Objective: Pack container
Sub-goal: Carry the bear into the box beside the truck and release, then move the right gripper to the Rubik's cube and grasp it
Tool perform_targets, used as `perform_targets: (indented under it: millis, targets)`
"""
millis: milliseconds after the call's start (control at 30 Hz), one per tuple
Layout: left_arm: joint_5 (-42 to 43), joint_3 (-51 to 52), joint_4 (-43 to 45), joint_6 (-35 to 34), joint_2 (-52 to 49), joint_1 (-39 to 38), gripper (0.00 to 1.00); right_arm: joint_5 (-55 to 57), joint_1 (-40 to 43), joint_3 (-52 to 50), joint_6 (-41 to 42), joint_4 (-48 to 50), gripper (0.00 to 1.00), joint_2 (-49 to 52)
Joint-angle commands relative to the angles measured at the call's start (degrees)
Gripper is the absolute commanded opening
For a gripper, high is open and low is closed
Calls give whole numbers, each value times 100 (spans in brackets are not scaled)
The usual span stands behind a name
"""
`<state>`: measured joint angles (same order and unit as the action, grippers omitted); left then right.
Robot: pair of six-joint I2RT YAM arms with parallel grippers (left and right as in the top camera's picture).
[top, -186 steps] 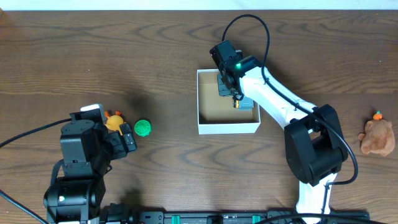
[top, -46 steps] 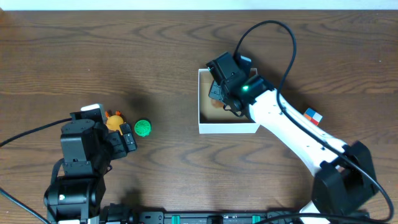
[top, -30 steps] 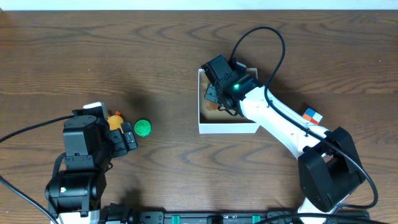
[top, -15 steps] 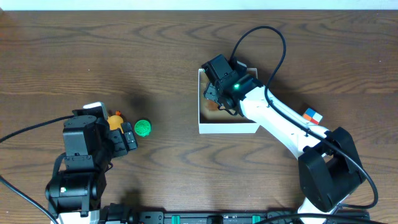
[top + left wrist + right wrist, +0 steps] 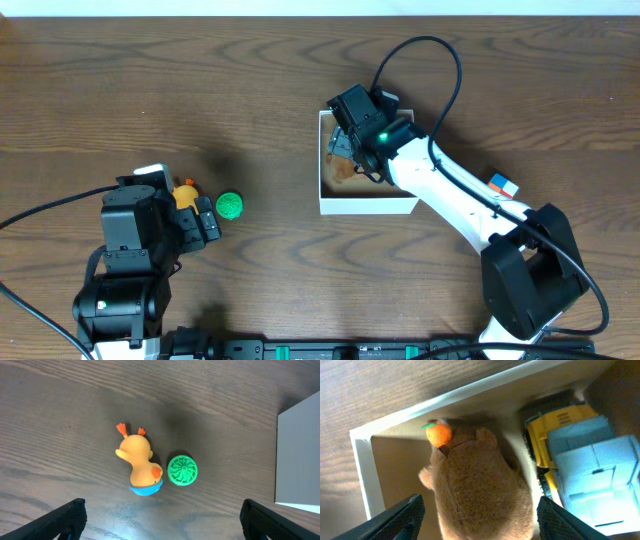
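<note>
**One box, five toys, two arms**

One dark wooden table [image 5: 250, 90] is being shared by two robot arms. One square, shallow, lidless, white-walled and brown-floored cardboard container [image 5: 367, 207] is being shown right of the table's middle. The right gripper [image 5: 480, 506] is being held over it with its jaws apart. Its fingers are standing on either side of one furry brown plush animal [image 5: 475, 480] with an orange ball on its head. The plush animal is lying inside the container. Whether the fingers are touching it cannot be told.

One yellow and pale blue plastic toy truck [image 5: 570, 455] is lying just beside the plush animal, also inside the container. The left gripper [image 5: 162, 512] is being held with its jaws wide apart above one orange rubber duck [image 5: 140, 462] with a blue cap. One green ribbed ball [image 5: 182, 469] is lying just beside the duck. Both are resting on the table, well to the left of the container. One small multicoloured cube [image 5: 503, 185] is lying on the table to the right of the container, outside it.
</note>
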<state>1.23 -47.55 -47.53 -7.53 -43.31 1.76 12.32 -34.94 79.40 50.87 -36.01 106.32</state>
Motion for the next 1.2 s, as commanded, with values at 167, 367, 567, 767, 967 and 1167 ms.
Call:
perform_targets:
  millis: [167, 367, 567, 767, 967, 1167]
  targets:
    - [-63, -31, 0, -35, -7, -13, 98, 592, 765, 850, -787, -1401, 99, -1047]
    - [-63, -31, 0, -35, -7, -13, 98, -216, 2632, 850, -422, -2752, 99, -1622]
    - [-63, -31, 0, -35, -7, -13, 98, -286, 3954, 479, -422, -3390, 99, -1587]
    - [-61, -31, 0, -79, -7, -13, 98, -315, 4350, -603, -518, -2903, 99, -1521]
    - [-61, -31, 0, -76, -7, -13, 98, -468, 4350, -1749, -678, -1725, 99, -1390]
    - [-61, -31, 0, -76, -7, -13, 98, -660, 4334, -2223, -885, -872, 99, -1231]
